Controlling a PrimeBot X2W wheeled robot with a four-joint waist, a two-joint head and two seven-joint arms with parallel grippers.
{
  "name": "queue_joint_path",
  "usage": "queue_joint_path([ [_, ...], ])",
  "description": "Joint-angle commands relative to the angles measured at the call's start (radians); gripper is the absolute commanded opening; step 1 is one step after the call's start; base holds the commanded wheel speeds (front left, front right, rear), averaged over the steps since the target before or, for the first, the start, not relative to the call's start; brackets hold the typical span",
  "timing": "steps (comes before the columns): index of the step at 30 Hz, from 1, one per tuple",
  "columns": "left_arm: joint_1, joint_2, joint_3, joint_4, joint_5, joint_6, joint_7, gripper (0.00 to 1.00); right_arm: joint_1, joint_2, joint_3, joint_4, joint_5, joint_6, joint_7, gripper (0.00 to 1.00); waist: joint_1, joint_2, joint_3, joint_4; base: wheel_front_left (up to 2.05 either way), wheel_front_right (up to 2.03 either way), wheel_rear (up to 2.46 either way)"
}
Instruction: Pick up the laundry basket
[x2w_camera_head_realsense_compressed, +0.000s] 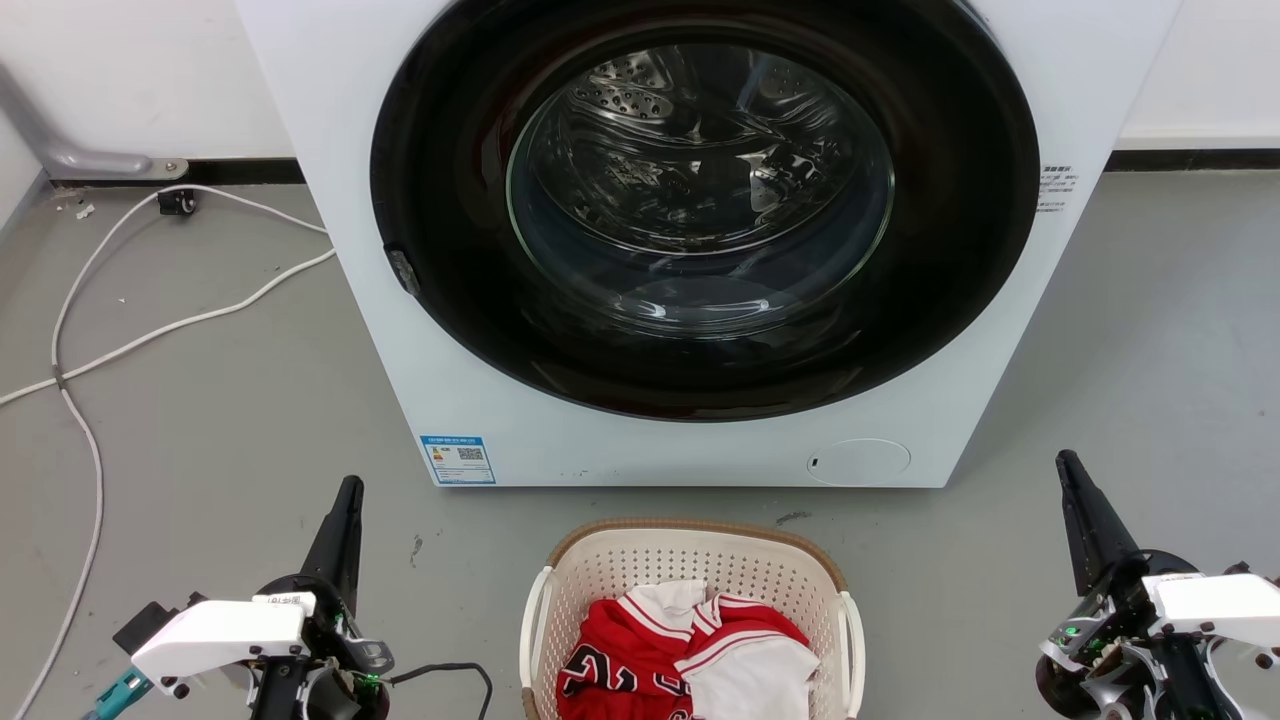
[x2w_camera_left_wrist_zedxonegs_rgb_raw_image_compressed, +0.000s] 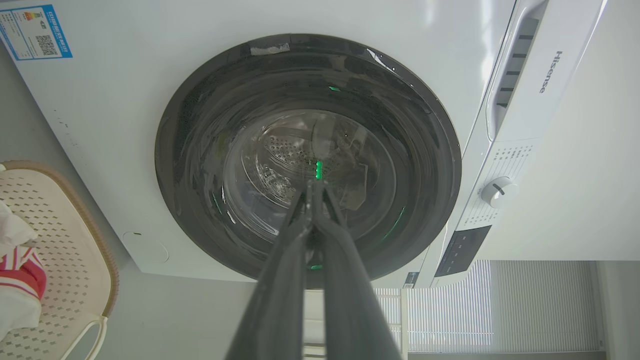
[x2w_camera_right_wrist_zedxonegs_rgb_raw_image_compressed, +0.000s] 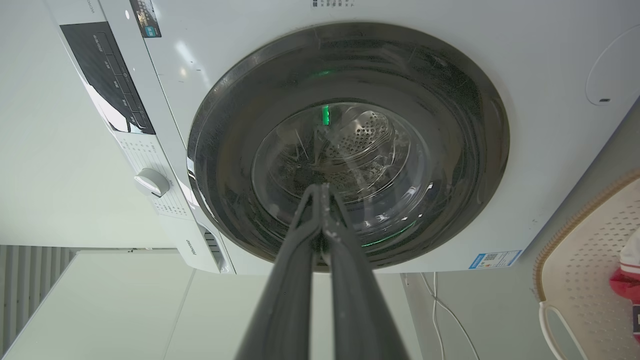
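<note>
The perforated cream laundry basket had a brown woven rim. Jaws of the left gripper and right gripper were pressed together.

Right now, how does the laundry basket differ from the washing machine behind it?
The laundry basket is far smaller than the washing machine. The basket is cream and perforated; the machine is smooth white. The basket is open-topped, holding red-and-white clothes; the machine's door is shut. Both stand on the grey floor.
</note>
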Motion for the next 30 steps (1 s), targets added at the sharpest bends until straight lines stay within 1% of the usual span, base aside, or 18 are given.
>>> queue_joint_path([
  [1, -0.01, 0.0, 0.002, 0.001, 0.002, -0.003, 0.003, 0.0, -0.011, 0.003, -0.001, 0.001, -0.007, 0.0, 0.001, 0.0, 0.0, 0.0, 0.0, 0.0, 0.0, 0.0, 0.0],
  [30, -0.011, -0.004, 0.007, 0.002, 0.007, -0.003, 0.007, 0.0, -0.011, 0.006, -0.005, 0.001, -0.008, 0.0, 0.006, 0.0, 0.0, 0.0, 0.0, 0.0, 0.0, 0.0, 0.0],
])
